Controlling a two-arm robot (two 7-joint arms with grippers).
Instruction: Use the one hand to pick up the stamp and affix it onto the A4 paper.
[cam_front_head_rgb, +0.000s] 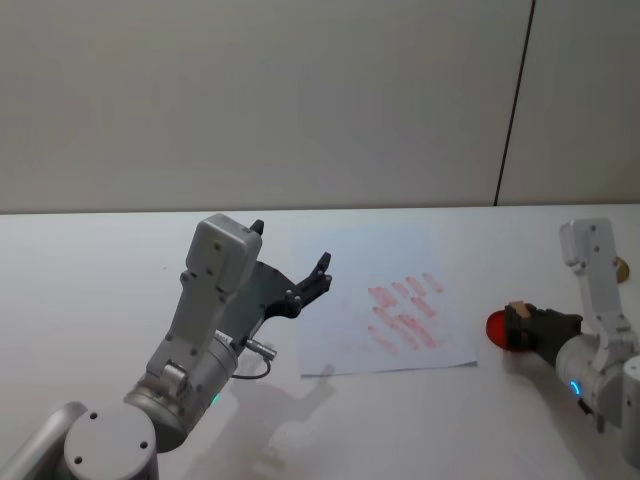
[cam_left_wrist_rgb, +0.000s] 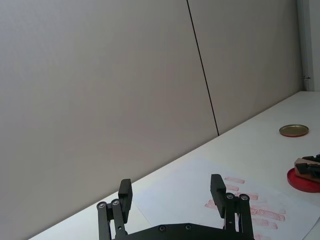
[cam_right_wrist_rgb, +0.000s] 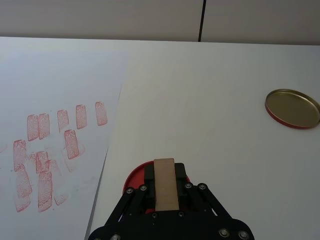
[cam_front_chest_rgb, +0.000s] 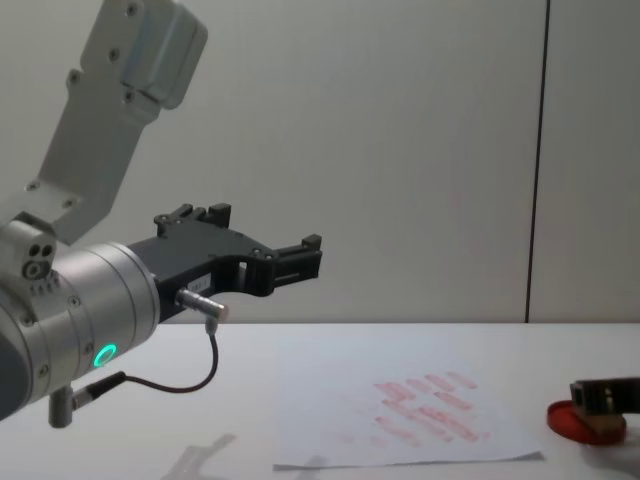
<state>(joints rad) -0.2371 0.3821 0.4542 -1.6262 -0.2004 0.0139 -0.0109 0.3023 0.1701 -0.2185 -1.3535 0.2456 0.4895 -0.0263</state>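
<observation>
Wooden stamp (cam_right_wrist_rgb: 164, 185) gripped in right hand (cam_right_wrist_rgb: 164, 175) over red ink pad (cam_right_wrist_rgb: 131, 184), beside A4 paper (cam_front_head_rgb: 350, 300), left hand (cam_left_wrist_rgb: 171, 189) spread wide, empty

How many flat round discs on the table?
2. A red round ink pad right of the white paper sheet, under the tan wooden stamp block in the right gripper; a gold round metal lid farther back and right. The left gripper hangs open by the paper's left edge.
</observation>
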